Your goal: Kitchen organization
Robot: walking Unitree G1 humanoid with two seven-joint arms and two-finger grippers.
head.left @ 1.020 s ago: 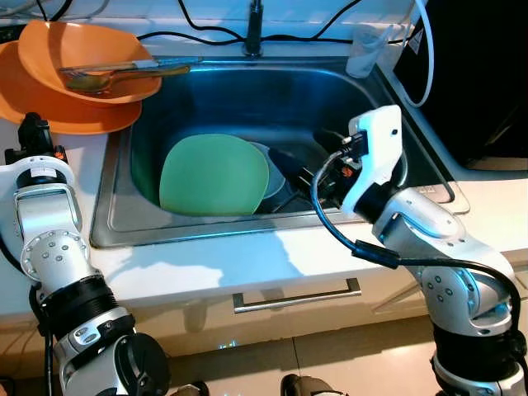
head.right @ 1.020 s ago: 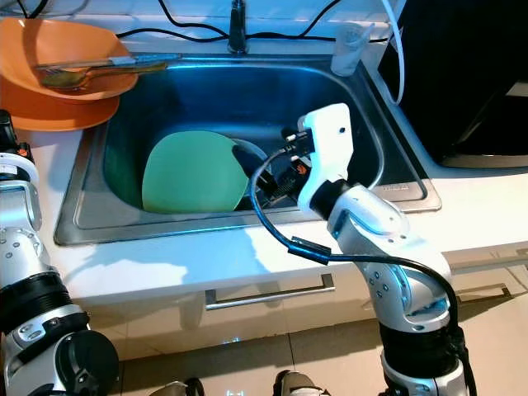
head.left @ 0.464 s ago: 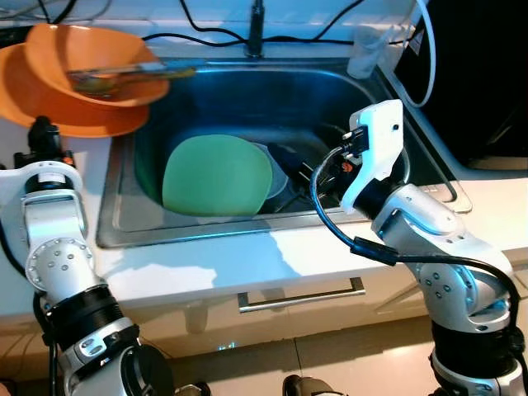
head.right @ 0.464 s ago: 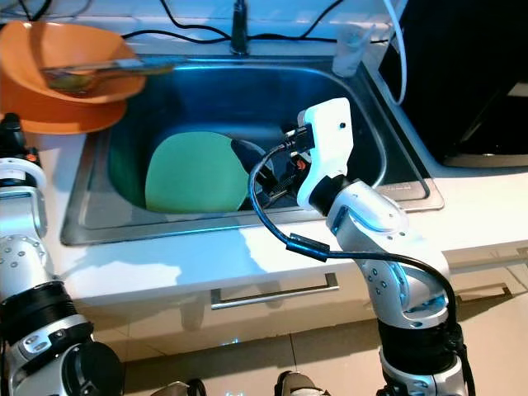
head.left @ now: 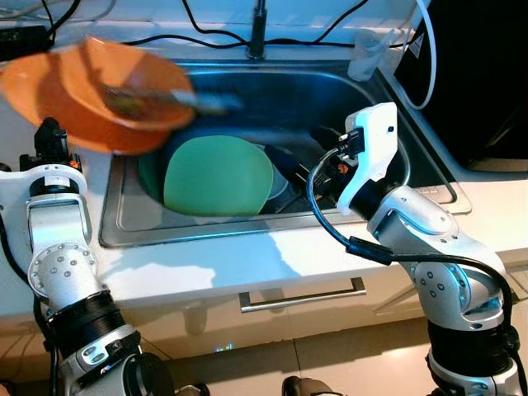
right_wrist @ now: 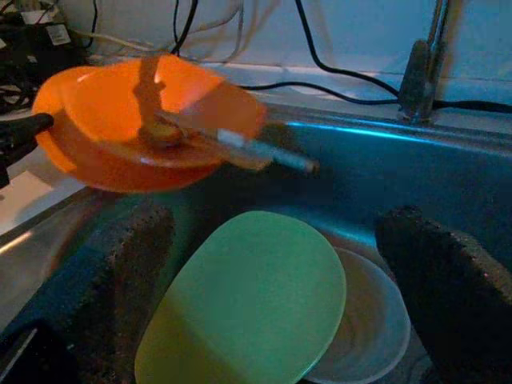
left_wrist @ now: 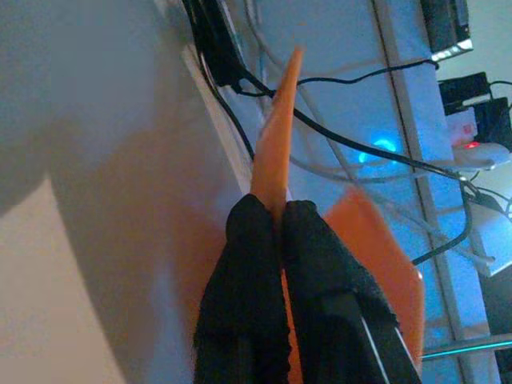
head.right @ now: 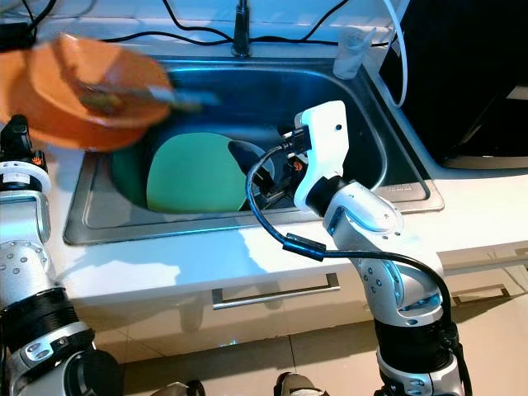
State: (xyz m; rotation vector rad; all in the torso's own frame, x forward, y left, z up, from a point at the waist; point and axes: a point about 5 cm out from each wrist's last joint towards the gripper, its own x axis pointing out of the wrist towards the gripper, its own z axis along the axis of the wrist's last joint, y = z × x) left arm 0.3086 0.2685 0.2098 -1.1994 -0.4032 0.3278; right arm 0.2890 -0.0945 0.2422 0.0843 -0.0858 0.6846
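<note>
We see our left hand (left_wrist: 276, 232) pinching the rim of the stacked orange dishes (head.left: 99, 95), which hang blurred over the far-left corner of the steel sink (head.left: 396, 124), a spoon and knife (right_wrist: 232, 144) lying across the upper bowl and jutting out over the basin. Our right hand (right_wrist: 280, 296) hovers with its fingers (right_wrist: 120, 272) spread wide above the sink's right half, over a green plate (head.left: 219, 176) that leans on a white bowl (right_wrist: 364, 328) in the bottom. On the white surface (head.left: 247, 260) around the basin stand the faucet (head.left: 258, 29) and a clear cup (head.left: 363, 51) along the far edge, black cables (head.right: 198, 33) trail behind them, and a dark appliance (head.left: 478, 74) fills the far right.
</note>
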